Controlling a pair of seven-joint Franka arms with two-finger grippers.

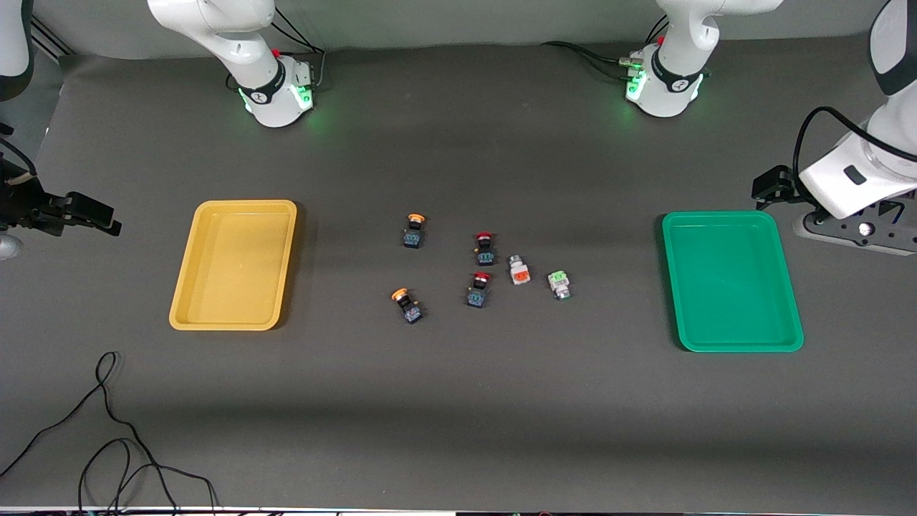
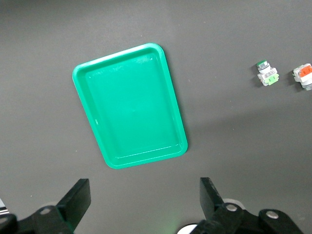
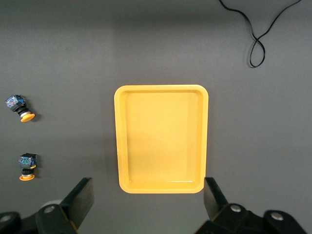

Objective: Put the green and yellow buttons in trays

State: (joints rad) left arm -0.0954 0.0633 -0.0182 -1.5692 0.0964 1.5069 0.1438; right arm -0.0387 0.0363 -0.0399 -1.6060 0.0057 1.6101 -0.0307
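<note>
Two orange-yellow capped buttons lie mid-table, one farther from the front camera than the other. Both show in the right wrist view. The white button with a green face lies toward the green tray. The yellow tray holds nothing, nor does the green one. My left gripper is open and empty, up high over the table's end beside the green tray. My right gripper is open and empty, up high beside the yellow tray.
Two red-capped buttons and a white button with an orange face lie among the task buttons. A black cable loops on the table nearer the front camera than the yellow tray.
</note>
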